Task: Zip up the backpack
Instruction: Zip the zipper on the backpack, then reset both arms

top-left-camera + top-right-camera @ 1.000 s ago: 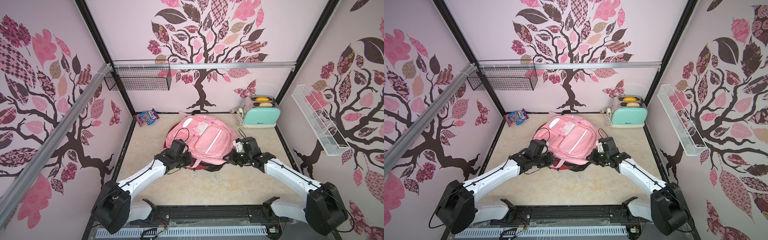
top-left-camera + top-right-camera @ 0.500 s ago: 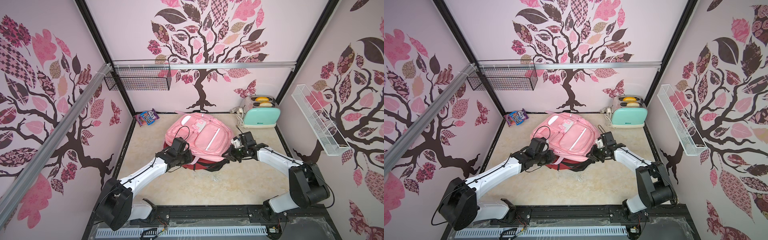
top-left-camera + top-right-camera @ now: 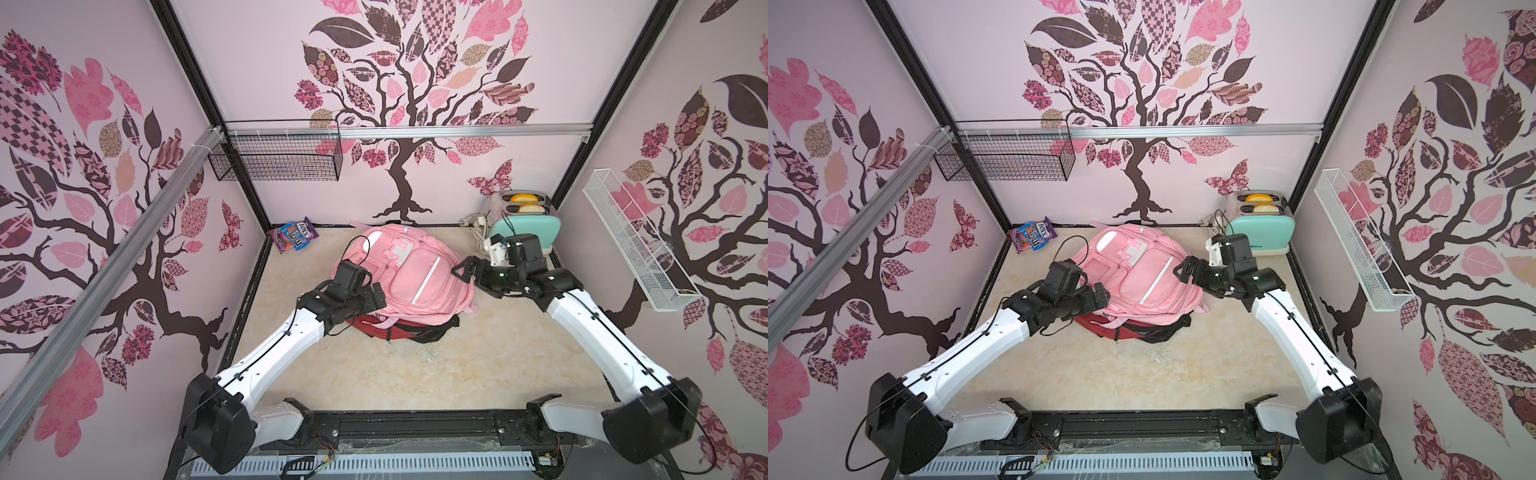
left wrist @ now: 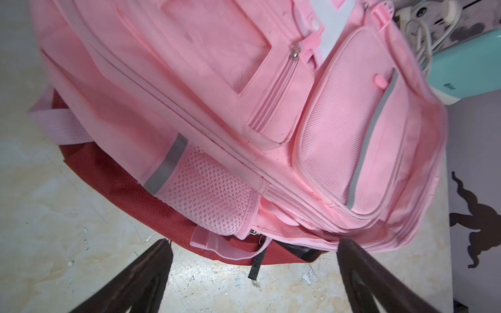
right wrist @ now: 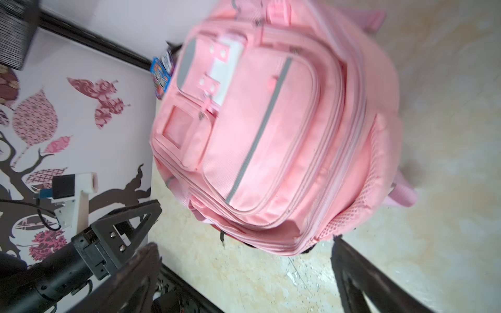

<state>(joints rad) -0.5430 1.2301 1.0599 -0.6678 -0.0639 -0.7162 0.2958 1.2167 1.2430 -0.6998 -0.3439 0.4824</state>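
Backpack [image 3: 409, 274] is laid flat on the counter [image 3: 415, 374] btw both arms, left hand [image 4: 254, 242] & right hand [image 5: 244, 242] are spread wide w/ nothing held, zips look shut so prob letting-go stage, next a clean pull-back is needed.

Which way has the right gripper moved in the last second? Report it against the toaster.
Yes. The right gripper has moved farther back, closer to the toaster, leaving the backpack, and is open.

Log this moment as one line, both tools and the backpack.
left tool: open, nothing held | right tool: open, nothing held | backpack: pink, lying on table between tools
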